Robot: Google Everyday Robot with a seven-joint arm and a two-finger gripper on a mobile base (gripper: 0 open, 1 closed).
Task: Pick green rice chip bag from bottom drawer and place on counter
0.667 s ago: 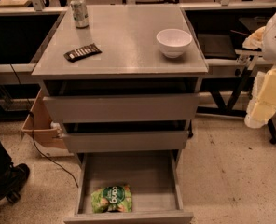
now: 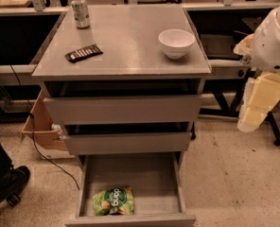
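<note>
The green rice chip bag (image 2: 113, 201) lies flat at the front of the open bottom drawer (image 2: 144, 178), left of its middle. The two drawers above are pulled out only slightly. The grey counter (image 2: 126, 46) tops the cabinet. My gripper (image 2: 248, 124) hangs pointing down from the white arm (image 2: 275, 41) at the right. It is beside the cabinet above the height of the counter, well apart from the bag, and holds nothing.
On the counter stand a white bowl (image 2: 176, 42) at the right, a soda can (image 2: 80, 12) at the back left and a dark bar wrapper (image 2: 83, 53). A cardboard box (image 2: 40, 129) and a cable lie left of the cabinet. A person's shoe (image 2: 7, 186) is at the far left.
The arm and gripper have shifted slightly left, toward the cabinet. The bag, the drawers and the things on the counter have not moved.
</note>
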